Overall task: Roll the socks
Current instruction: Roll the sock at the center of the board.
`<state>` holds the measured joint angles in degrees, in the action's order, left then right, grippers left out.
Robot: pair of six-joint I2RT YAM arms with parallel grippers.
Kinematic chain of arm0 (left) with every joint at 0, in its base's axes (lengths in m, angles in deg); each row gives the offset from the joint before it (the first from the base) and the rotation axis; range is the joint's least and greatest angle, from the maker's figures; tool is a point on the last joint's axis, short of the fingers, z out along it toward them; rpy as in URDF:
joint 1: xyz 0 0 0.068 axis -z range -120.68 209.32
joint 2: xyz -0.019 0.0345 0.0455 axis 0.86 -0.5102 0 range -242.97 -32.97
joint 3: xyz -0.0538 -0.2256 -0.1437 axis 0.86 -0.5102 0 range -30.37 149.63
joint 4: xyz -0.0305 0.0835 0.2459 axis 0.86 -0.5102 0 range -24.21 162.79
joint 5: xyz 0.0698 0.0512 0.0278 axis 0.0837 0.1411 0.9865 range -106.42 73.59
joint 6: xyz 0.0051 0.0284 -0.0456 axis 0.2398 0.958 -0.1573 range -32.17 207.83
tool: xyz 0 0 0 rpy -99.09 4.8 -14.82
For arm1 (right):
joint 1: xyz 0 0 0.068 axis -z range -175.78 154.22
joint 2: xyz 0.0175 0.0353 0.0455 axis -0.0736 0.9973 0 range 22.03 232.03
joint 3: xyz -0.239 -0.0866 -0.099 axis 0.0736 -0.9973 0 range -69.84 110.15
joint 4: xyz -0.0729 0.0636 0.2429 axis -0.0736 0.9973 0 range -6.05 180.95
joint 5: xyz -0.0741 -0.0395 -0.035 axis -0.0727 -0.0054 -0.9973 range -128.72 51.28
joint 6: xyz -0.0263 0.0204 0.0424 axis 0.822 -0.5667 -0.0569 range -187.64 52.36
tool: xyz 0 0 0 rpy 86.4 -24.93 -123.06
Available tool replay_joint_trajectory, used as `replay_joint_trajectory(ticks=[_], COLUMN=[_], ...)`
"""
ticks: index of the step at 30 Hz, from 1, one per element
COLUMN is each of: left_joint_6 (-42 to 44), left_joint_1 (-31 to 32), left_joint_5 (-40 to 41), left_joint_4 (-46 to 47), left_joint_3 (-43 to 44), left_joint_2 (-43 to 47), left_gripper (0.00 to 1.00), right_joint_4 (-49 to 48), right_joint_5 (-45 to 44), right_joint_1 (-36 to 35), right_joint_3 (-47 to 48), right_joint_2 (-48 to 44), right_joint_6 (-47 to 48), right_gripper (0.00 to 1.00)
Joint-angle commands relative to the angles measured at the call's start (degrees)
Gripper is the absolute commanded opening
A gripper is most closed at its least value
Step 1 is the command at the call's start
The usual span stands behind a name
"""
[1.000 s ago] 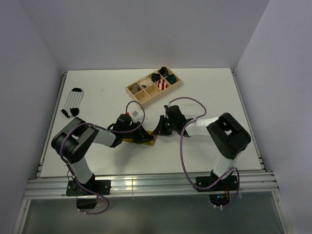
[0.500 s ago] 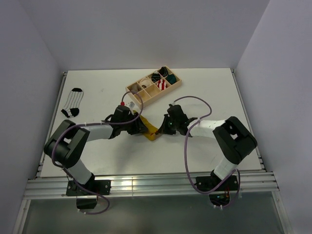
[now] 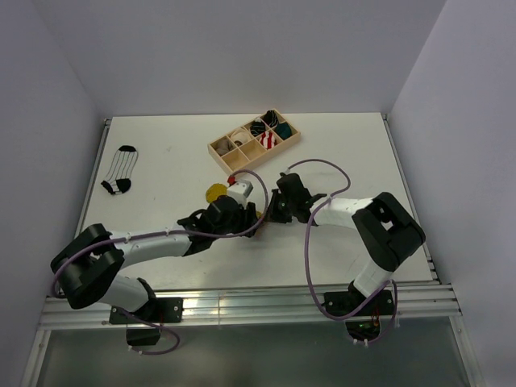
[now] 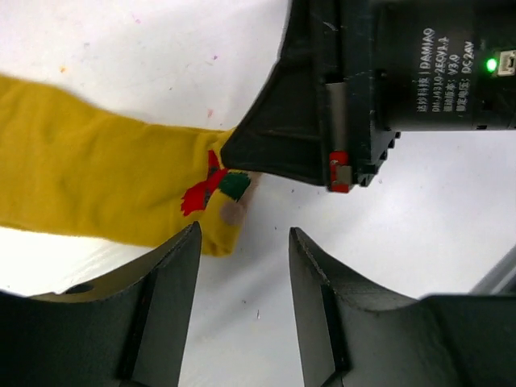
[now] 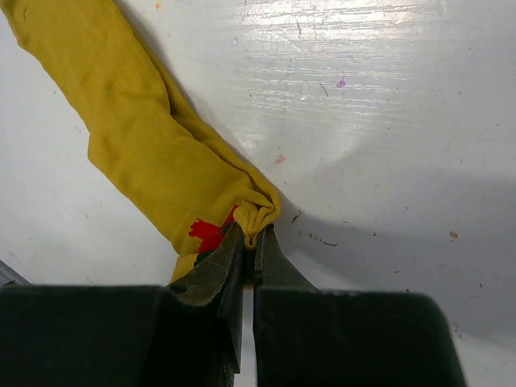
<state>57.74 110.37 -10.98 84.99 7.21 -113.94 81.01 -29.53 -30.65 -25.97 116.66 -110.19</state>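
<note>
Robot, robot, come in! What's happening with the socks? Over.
Right claw shut, pinching yellow sock at its end. Left claw open beside it, holding nothing. Striped sock untouched, far left. Nothing in the way. Over.

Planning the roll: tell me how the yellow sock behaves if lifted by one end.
Probably floppy: the yellow sock bunches into folds where the right gripper pinches it. Likely light, as thin cloth lying flat on the table. It should drape and sag, not roll away.
</note>
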Motion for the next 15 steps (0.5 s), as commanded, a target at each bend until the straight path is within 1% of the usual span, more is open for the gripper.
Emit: replay_joint_trajectory(ticks=[1,6,10,15], left_joint_6=[7.1,10.2,10.6,9.6], left_joint_1=[3.3,5.5,7.4,9.4], left_joint_5=[9.8,12.5,14.1,16.1], left_joint_4=[1.5,1.9,0.8,-0.3], left_joint_3=[3.4,5.3,6.4,6.6], left_joint_2=[-2.9,-7.5,-10.9,-13.1], left_gripper=[0.53,0.53,0.52,0.44], right_joint_4=[1.1,0.7,0.6,0.3], right_joint_5=[0.4,1.4,1.9,2.1], right_joint_1=[0.0,-0.1,-0.2,-0.2], right_joint_3=[2.0,2.1,2.1,1.7], right_joint_2=[0.5,0.9,1.3,1.3], right_joint_6=[0.1,0.3,0.4,0.4], right_gripper=[0.0,0.0,0.0,0.0])
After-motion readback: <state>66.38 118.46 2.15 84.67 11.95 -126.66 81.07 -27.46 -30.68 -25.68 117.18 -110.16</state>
